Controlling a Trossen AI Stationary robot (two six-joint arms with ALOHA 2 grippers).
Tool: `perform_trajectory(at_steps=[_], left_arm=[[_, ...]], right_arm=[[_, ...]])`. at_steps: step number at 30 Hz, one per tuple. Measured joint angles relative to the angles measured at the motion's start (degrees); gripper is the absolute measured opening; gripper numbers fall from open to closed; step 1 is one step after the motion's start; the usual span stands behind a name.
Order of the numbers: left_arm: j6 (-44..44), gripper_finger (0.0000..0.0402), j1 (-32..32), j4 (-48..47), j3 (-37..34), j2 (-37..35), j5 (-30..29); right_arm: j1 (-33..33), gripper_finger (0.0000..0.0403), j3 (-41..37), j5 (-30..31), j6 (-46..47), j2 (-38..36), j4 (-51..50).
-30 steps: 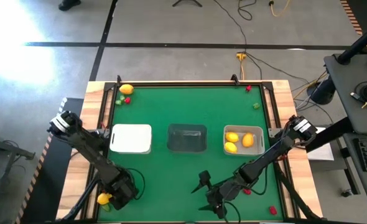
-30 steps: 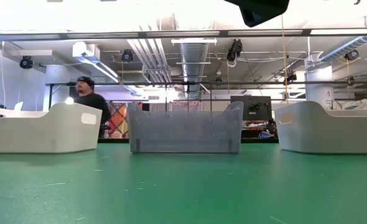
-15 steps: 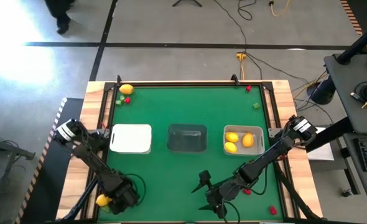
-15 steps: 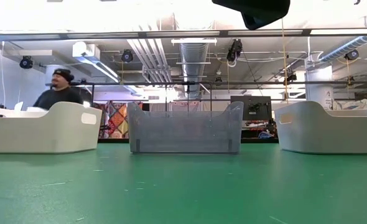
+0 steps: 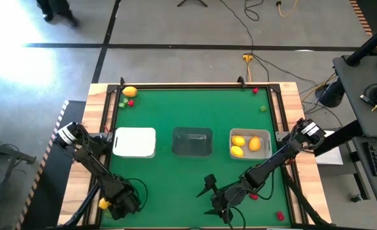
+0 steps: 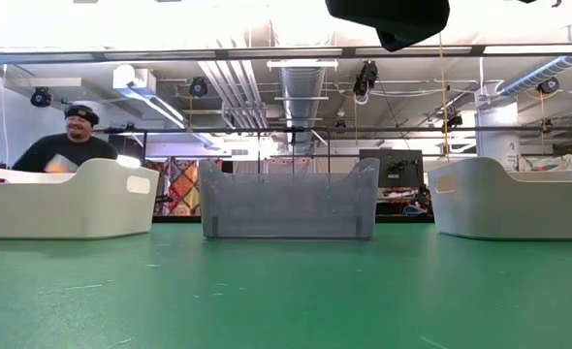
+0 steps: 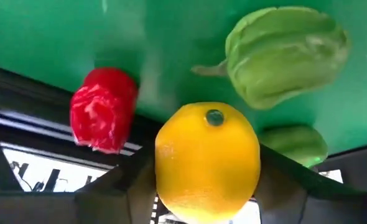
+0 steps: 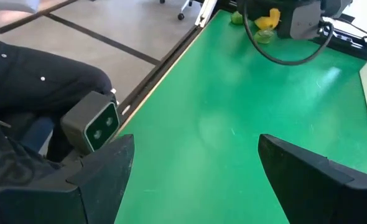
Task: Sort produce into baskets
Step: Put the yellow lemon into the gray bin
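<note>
My left gripper (image 5: 109,205) is at the table's near left corner, shut on a yellow lemon (image 7: 207,163). A red piece (image 7: 103,109), a green pepper (image 7: 284,55) and a second green piece (image 7: 297,144) lie on the mat right beside it. My right gripper (image 5: 214,198) hovers open and empty over the near middle of the mat. The white basket (image 5: 135,142), the dark grey basket (image 5: 192,141) and the pale basket (image 5: 266,144) stand in a row. The pale one holds two yellow fruits and an orange one. My left gripper pinches the lemon's two opposite sides (image 7: 165,168) between its two fingers (image 7: 129,194). The fingers slant down toward the table's near left corner. The lemon's stem end faces my left wrist camera. I cannot tell whether it rests on the mat or is clear of it.
A yellow lemon (image 5: 130,91), a red bit (image 5: 131,102) and a green bit (image 5: 121,103) lie at the far left corner. Red (image 5: 255,91) and green (image 5: 263,108) bits lie far right, and red bits (image 5: 280,216) near right. A person (image 6: 65,145) is behind the table.
My left gripper has moved a little toward the table's near edge, staying at the near left corner. The person behind the table has walked toward the left.
</note>
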Motion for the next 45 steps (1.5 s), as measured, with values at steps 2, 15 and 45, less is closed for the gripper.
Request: perform_trajectory(at_steps=[2,15,45], left_arm=[[0.1,0.0186,0.0,-1.2,0.9,-0.5,0.0],[5.8,0.0196,4.1,-22.7,24.6,-1.4,-38.4],[58.4,0.0249,26.8,43.1,26.5,21.9,-56.7]], right_arm=[[-0.1,0.0334,0.0,0.5,0.0,0.0,-0.7],[-0.5,0.0334,0.0,2.8,0.9,-0.1,-2.1],[4.5,0.0334,2.1,18.8,31.8,-5.9,-37.4]])
